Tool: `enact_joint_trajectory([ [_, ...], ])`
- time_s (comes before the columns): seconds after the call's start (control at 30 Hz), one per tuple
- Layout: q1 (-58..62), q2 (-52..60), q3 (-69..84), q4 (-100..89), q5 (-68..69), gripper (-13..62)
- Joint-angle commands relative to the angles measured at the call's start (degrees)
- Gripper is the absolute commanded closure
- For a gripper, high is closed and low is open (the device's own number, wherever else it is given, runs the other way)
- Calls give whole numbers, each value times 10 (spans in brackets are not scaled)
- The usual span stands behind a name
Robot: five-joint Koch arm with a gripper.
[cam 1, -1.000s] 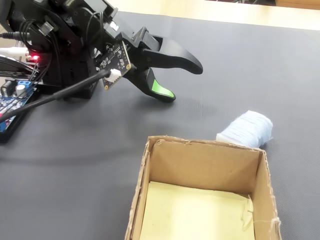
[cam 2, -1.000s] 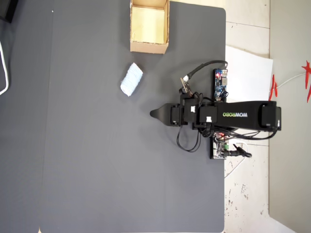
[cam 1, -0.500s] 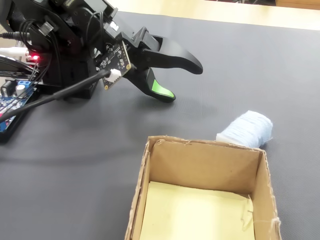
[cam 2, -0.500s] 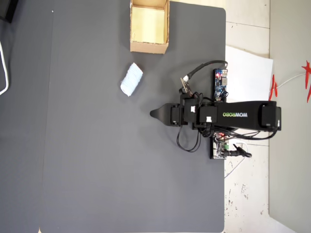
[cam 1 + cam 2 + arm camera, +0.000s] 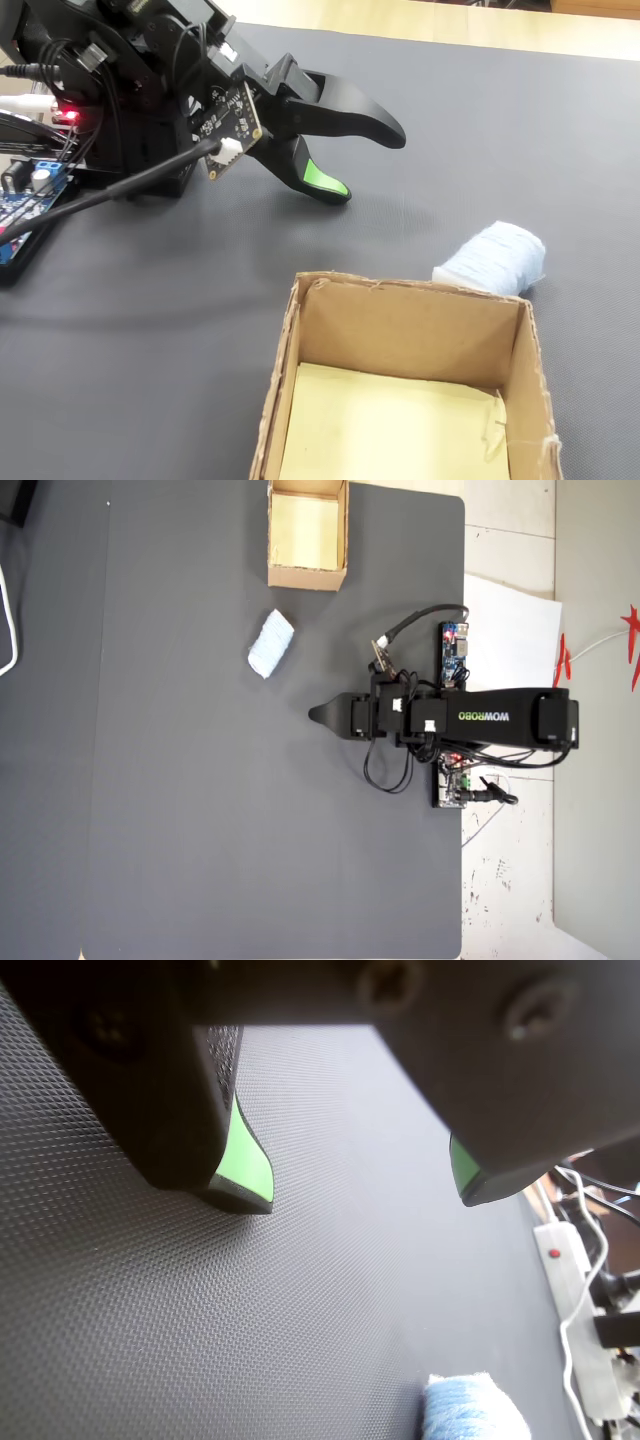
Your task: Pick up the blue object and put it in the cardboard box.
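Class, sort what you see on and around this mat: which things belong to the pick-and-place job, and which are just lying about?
Belong to the job:
- blue object, lying on the mat
- cardboard box, open, nothing blue inside
- end effector, jaws apart, holding nothing

Just lying about:
- white paper sheet beside the mat
- circuit boards and cables by the arm's base
- power strip

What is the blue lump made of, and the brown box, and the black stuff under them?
The blue object looks like soft cloth or yarn: its surface is fuzzy and ribbed. The cardboard box seems to be corrugated cardboard, tan and matte, with rough torn edges. The black mat looks like rubber or foam, judging by its fine woven-looking dimple pattern, though that is a guess.
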Motion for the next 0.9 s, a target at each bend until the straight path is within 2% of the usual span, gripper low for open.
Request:
enact_joint_trajectory([
  [0.0,0,47,22,61,11,147],
  [0.5,0,47,22,52,11,149],
  [0.87,1,38,12,-131,-103,149],
])
